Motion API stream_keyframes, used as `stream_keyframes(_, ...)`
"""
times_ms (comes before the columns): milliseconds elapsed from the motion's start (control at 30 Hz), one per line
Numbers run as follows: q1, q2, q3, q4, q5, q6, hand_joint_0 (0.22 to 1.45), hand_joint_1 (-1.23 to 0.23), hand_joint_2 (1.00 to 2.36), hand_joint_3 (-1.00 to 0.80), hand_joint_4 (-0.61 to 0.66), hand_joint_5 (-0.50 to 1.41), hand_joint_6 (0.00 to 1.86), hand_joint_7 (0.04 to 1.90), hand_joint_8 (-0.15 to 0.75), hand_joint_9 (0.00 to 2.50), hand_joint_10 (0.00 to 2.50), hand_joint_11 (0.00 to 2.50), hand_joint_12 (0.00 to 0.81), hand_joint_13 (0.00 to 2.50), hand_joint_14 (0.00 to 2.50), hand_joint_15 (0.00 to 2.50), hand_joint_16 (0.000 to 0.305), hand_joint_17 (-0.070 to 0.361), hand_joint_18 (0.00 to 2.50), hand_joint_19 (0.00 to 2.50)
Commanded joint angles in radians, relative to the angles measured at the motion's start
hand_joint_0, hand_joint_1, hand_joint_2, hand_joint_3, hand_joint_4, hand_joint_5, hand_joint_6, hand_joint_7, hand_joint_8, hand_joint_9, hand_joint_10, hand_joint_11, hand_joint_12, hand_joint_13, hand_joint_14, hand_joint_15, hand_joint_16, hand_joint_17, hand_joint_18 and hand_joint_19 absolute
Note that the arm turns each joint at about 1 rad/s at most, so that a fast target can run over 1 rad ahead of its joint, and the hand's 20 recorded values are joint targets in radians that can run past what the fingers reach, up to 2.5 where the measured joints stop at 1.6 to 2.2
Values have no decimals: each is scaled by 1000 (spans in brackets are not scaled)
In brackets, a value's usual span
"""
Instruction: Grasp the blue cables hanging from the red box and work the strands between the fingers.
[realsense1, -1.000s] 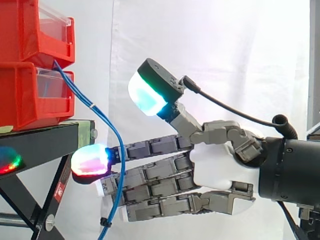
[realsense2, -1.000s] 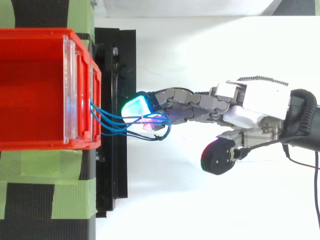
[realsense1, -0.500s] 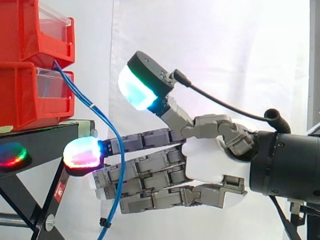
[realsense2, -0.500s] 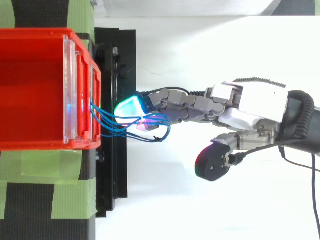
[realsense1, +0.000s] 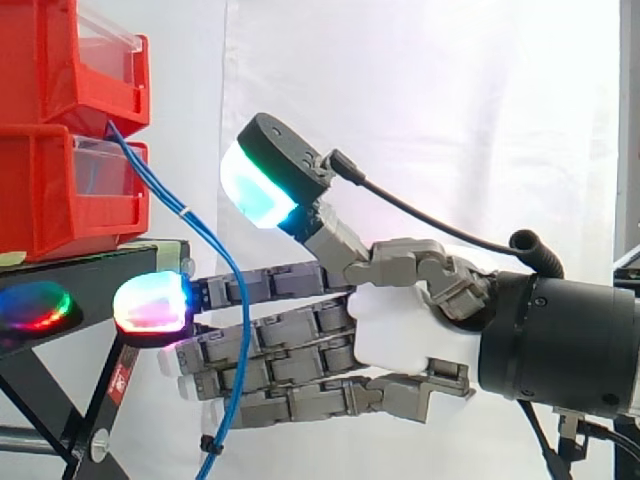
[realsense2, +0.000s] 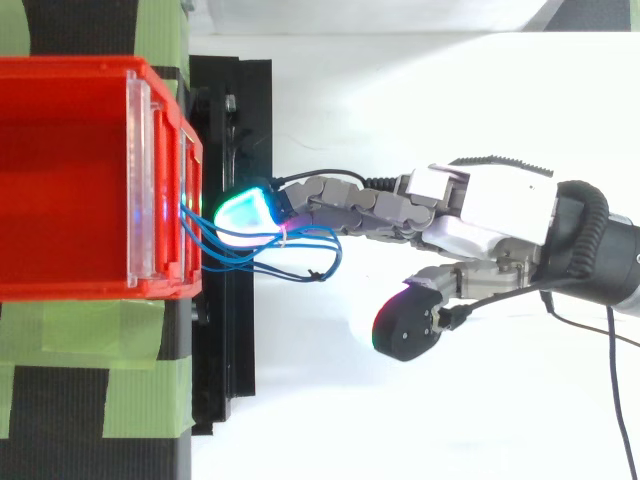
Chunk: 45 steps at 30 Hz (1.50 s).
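Side view: open hand reaching into the blue cables, nothing gripped yet.
Nearest, the thumb stands lifted high and wide of the straight fingers. The cables drop from the red box, cross in front of those fingers and hang on below them. In the top view 1 loop bulges out on the thumb side. Whether any strand sits between 2 fingers I cannot tell. Farthest in, the top fingertip lies close to the stand. A good grasp probably means bringing the thumb down onto the strands and curling gently so they gather against the fingers. Small rolling motions would then work them without tugging on the box.
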Motion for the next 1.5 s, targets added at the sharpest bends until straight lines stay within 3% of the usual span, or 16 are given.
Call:
stream_keyframes(0, 0, -1, 4, 3, 3, -15, 699, -490, 1000, -1000, 209, -327, 6, 721, 347, 133, 1, 118, 395, 0, 7, 248, 76, 170, 0, 82)
stream_keyframes(900, 3, -1, 19, 4, 9, -54, 700, -488, 1000, -1000, 212, -328, 7, 728, 356, 160, 2, 158, 397, 3, 6, 260, 76, 170, 0, 95)
stream_keyframes(1467, -9, -1, 19, -3, 8, -49, 701, -488, 1000, -1000, 213, -328, 6, 729, 355, 158, 3, 165, 398, 3, 6, 257, 75, 169, 0, 94)
